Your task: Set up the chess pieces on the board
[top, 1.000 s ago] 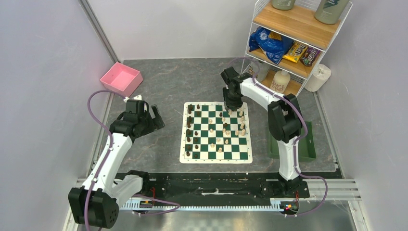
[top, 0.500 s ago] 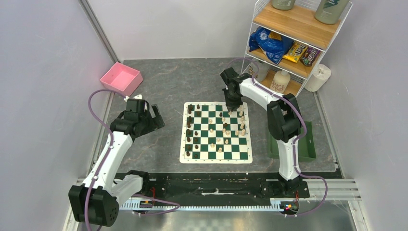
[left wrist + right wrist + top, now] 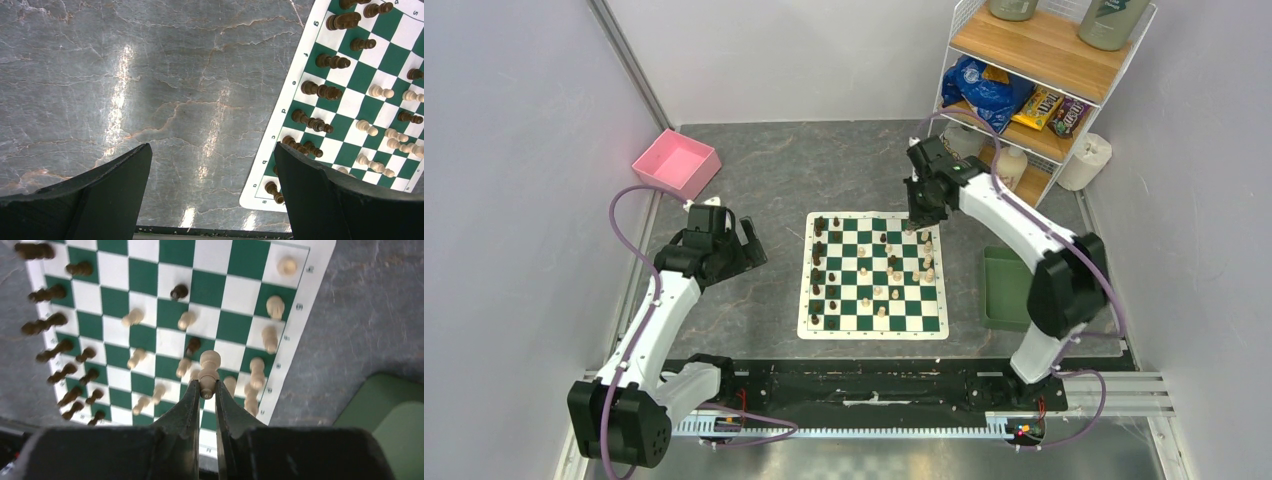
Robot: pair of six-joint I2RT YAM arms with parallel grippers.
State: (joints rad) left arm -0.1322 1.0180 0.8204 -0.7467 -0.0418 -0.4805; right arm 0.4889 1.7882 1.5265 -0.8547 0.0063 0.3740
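Observation:
The green and white board [image 3: 872,275] lies mid-table with dark pieces [image 3: 818,262] along its left columns and pale pieces [image 3: 927,262] scattered toward its right. My right gripper [image 3: 208,388] is shut on a pale chess piece [image 3: 209,366] and holds it above the board's right side; in the top view the gripper [image 3: 921,212] hovers over the board's far right corner. My left gripper [image 3: 212,155] is open and empty over bare table, left of the board [image 3: 320,145]; it also shows in the top view [image 3: 746,245].
A pink bin [image 3: 676,164] sits at the far left. A wire shelf [image 3: 1039,80] with snacks stands at the far right, a paper roll [image 3: 1088,160] beside it. A plain green tray [image 3: 1006,290] lies right of the board, also in the right wrist view [image 3: 385,402].
My right arm has swung right and lifted from the board's far edge with the pale piece in its grip; its elbow moved out to the right. The left arm has stayed put.

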